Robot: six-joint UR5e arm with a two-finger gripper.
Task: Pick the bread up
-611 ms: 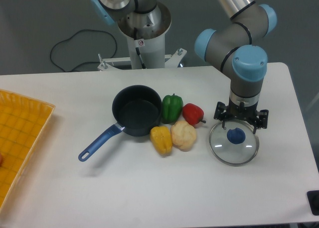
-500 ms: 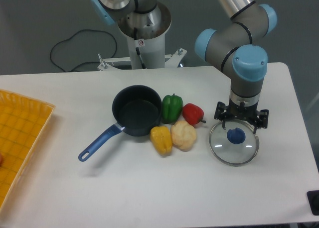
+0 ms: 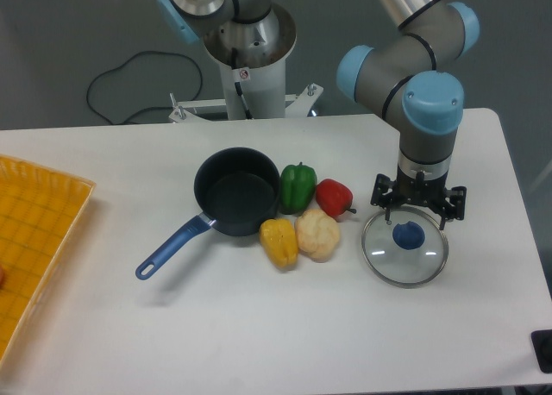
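Note:
The bread [image 3: 318, 234] is a pale cream, lumpy bun lying on the white table, touching a yellow pepper [image 3: 279, 242] on its left and a red pepper [image 3: 334, 197] behind it. My gripper [image 3: 417, 214] hangs to the right of the bread, pointing down just above a glass lid [image 3: 404, 247] with a blue knob [image 3: 408, 235]. Its fingers are spread wide and hold nothing. The bread lies apart from the gripper, about a hand's width to its left.
A dark blue pot [image 3: 236, 191] with a blue handle [image 3: 170, 247] stands left of a green pepper [image 3: 297, 187]. A yellow tray [image 3: 34, 231] lies at the table's left edge. The robot's base [image 3: 252, 46] stands behind the table.
The arm's upper joints have shifted very slightly; the gripper stays over the lid. The objects have not moved.

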